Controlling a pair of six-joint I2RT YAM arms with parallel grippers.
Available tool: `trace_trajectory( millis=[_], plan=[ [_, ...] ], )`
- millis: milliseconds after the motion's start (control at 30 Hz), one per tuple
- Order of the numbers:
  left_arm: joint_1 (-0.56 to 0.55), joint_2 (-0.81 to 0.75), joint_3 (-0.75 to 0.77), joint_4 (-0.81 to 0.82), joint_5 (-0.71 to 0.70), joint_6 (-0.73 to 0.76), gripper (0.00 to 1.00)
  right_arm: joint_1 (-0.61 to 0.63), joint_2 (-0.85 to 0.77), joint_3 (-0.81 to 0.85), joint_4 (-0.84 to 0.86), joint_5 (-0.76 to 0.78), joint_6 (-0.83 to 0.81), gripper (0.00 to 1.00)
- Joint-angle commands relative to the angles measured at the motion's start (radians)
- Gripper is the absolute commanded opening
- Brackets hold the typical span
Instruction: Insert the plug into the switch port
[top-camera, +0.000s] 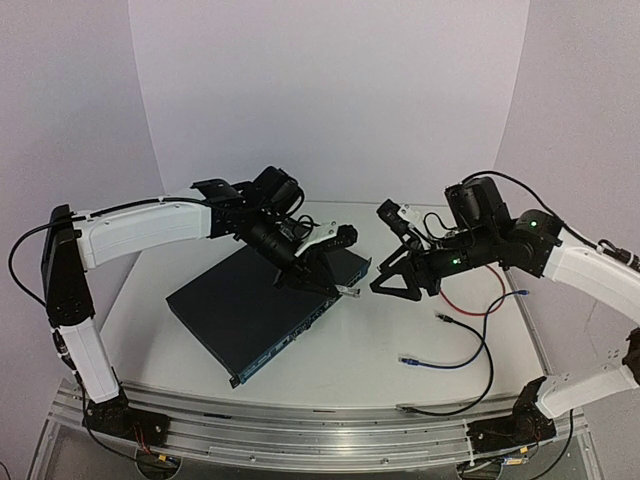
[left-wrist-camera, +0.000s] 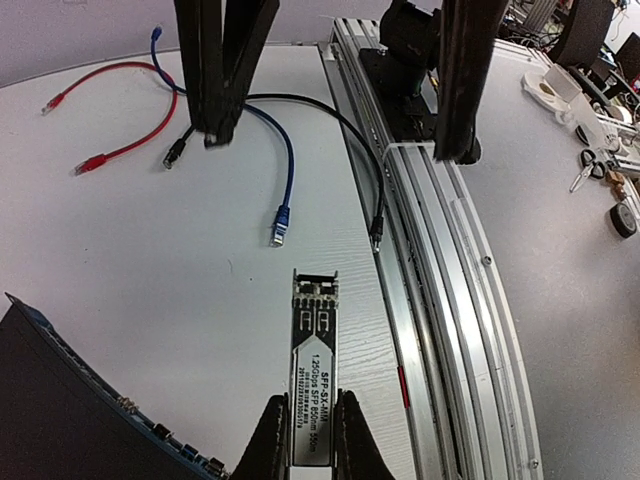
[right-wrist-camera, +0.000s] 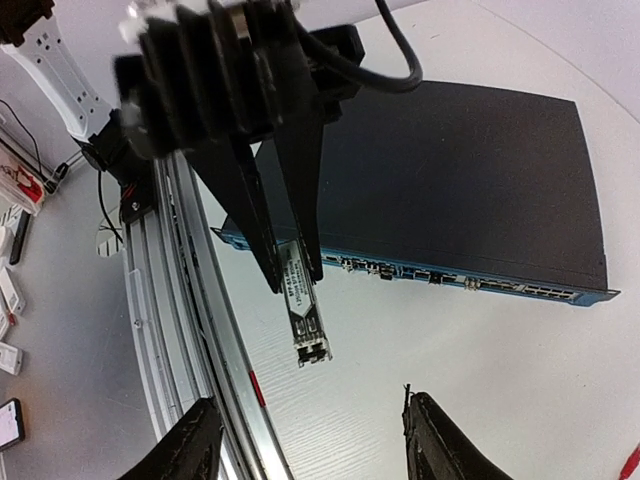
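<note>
The plug (left-wrist-camera: 315, 340), a slim silver module with a printed label, is pinched at its rear end by my left gripper (left-wrist-camera: 308, 440), which is shut on it. It hangs in the air just off the right corner of the switch (top-camera: 260, 310), a flat dark box lying at an angle on the table. The switch's port row (right-wrist-camera: 450, 278) faces the near right, and the plug (right-wrist-camera: 305, 315) hangs in front of it, pointing away from it. My right gripper (right-wrist-camera: 310, 440) stands open a little beyond the plug's free tip, touching nothing.
A blue cable (top-camera: 440, 360), a red cable (top-camera: 470, 300) and a black cable (top-camera: 480, 380) lie loose on the table to the right of the switch. An aluminium rail (left-wrist-camera: 440, 300) runs along the table's near edge.
</note>
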Motion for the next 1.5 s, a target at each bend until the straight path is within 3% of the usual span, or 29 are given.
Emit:
trace_trajectory(
  millis=[0,300,867,1167,1467],
  plan=[
    [-0.003,0.023,0.090,-0.037,0.055,0.027,0.00,-0.001,0.058,0.071,-0.038,-0.053,-0.085,0.57],
    [-0.003,0.068,0.137,-0.057,0.082,0.000,0.00,0.001,0.118,0.097,-0.035,-0.080,-0.201,0.53],
    [-0.003,0.131,0.250,-0.120,0.173,-0.053,0.00,0.007,0.167,0.091,-0.034,-0.068,-0.255,0.43],
    [-0.003,0.156,0.264,-0.123,0.204,-0.097,0.00,0.009,0.095,0.063,-0.020,-0.058,-0.290,0.42],
    [-0.003,0.158,0.284,-0.110,0.203,-0.157,0.00,0.012,0.067,0.033,-0.031,-0.058,-0.313,0.49]
  ],
)
